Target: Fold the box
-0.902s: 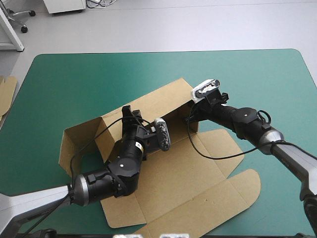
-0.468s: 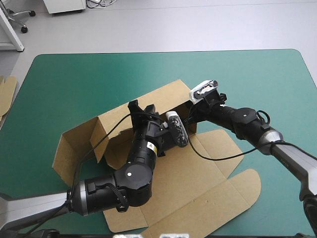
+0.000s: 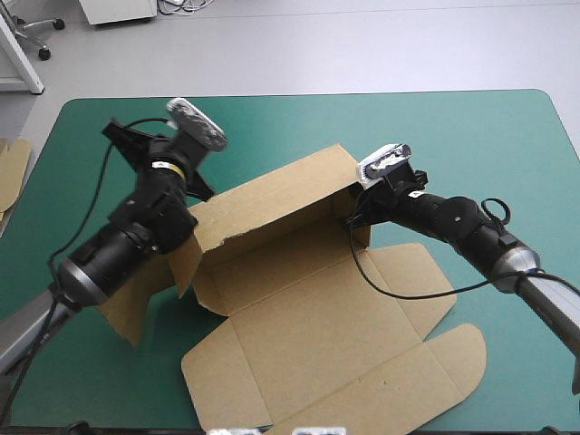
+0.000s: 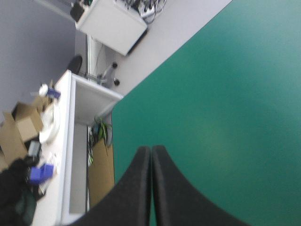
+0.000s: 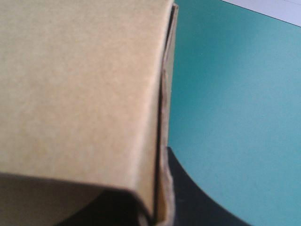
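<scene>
Pinching the raised back corner of the brown box (image 3: 299, 272), midway across the tabletop (image 3: 453, 136), the right hand (image 3: 353, 212) is gripping alone; the left hand (image 4: 151, 151) is hovering apart, closed and empty. Any slip is risking the wall flopping flat.

Lab or workshop room, not home. Worktable with teal-green cover (image 3: 435, 127) on plain grey floor (image 3: 362, 45). High view, upper left: office-chair base with castors (image 3: 41, 34), white cabinet (image 3: 118, 9), loose cables (image 3: 186, 5). Left wrist view, beyond table's corner: cluttered white desk (image 4: 65, 183), cardboard boxes (image 4: 21, 127) piled on it.
</scene>
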Robot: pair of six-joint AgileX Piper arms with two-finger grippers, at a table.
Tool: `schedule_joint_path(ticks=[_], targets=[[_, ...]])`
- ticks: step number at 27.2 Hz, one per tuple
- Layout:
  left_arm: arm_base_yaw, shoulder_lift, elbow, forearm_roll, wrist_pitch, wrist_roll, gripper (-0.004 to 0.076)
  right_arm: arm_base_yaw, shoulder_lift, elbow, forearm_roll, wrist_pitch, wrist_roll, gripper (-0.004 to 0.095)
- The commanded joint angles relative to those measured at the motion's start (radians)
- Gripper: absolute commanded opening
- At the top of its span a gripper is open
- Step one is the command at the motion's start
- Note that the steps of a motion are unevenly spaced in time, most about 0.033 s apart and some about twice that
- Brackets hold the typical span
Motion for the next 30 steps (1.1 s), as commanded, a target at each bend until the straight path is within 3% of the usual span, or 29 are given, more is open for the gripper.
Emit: schedule_joint_path(ticks=[1, 4, 7, 10, 17, 25, 30], targets=[[0.193, -0.048, -0.034, -0.122, -0.081, 0.077, -0.0006, -0.039, -0.092, -0.043, -0.209, 0.040, 0.240, -0.0013], [0.329, -0.048, -0.034, -0.274, -0.133, 0.121, -0.0006, -0.056, -0.124, -0.096, -0.405, 0.150, 0.441, -0.0013], [0.421, -0.047, -0.034, -0.379, -0.172, 0.163, -0.0006, -0.060, -0.132, -0.189, -0.619, 0.352, 0.635, -0.0012], [0.470, -0.047, -0.032, -0.453, -0.187, 0.207, -0.0006, -0.060, -0.132, -0.279, -0.735, 0.469, 0.781, -0.0013], [0.478, -0.045, -0.032, -0.474, -0.187, 0.250, -0.0006, -0.060, -0.075, -0.487, -0.726, 0.723, 0.821, -0.0014], [0.478, -0.045, -0.031, -0.497, -0.189, 0.272, -0.0006, -0.060, 0.195, -0.740, -0.730, 0.915, 0.864, -0.0014], [0.478, -0.045, -0.031, -0.497, -0.193, 0.272, -0.0006, -0.060, 0.359, -0.820, -0.719, 0.963, 0.869, -0.0014]])
